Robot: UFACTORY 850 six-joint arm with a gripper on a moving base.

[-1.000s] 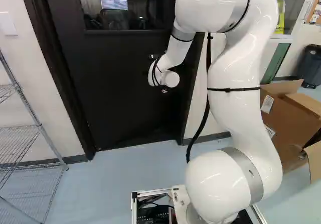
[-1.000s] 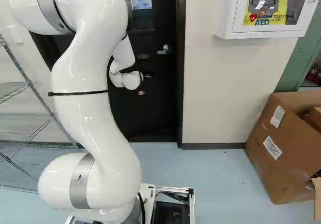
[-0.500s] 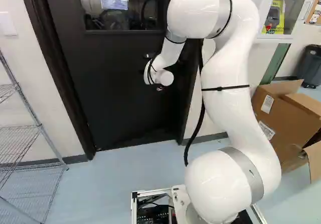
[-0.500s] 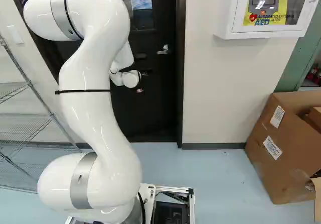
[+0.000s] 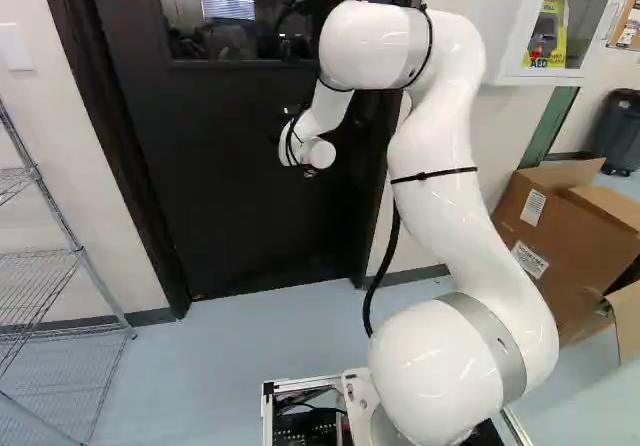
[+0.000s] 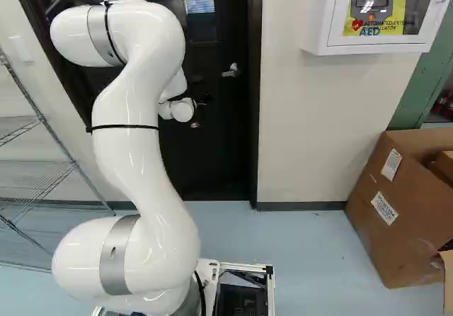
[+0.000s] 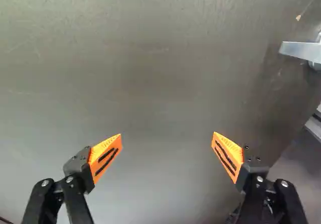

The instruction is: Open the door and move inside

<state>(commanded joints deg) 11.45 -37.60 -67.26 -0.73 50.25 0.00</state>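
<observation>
Faintly grained dark door (image 5: 230,196), angular metal handle (image 7: 300,49) — end effector (image 6: 196,124) spread wide, gripping nothing.

The door (image 5: 230,186) is black, its handle (image 6: 231,71) silver, and the dark window (image 5: 190,41) carries a pale blue patch with fine stripes. The arm (image 6: 138,167) is glossy white, ringed with grey bands and thin black straps. The jaws are black, their orange pads (image 7: 103,163) marked with black lines. The wall (image 6: 318,132) is cream above a dark grey baseboard (image 6: 297,206), and the floor (image 6: 304,259) is pale blue. A white cabinet (image 6: 318,18) shows a yellow panel (image 6: 396,18) with a red heart. The box (image 5: 540,216) is brown with white labels; the wire shelf (image 5: 40,266) is silvery, patterned in close lines.
</observation>
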